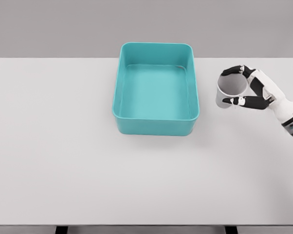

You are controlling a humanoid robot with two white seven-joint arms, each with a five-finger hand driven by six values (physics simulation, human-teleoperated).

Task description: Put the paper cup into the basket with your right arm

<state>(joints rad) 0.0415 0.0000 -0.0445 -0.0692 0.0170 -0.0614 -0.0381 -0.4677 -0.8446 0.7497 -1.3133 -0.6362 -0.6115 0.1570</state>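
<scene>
White tabletop (64, 161): broad, matte, spanning the whole view from the near edge to the grey wall behind.

Teal basket (156, 124): rectangular plastic tub, rounded corners, upright on the tabletop a little right of centre, towards the far side. Interior bare, pale floor visible.

Paper cup (229, 90): white outside, grey inside, mouth tipped towards the camera. Located right of the basket, near its right wall but apart from it, outside the rim. Contact with the tabletop not discernible.

Right hand (256, 90): white shell, black joints, arm entering from the right edge. Closed around the paper cup, with dark-tipped fingers (232, 71) curled over the far side of the rim and the thumb (235, 101) pressed along the near side.

Left arm: outside the view.
</scene>
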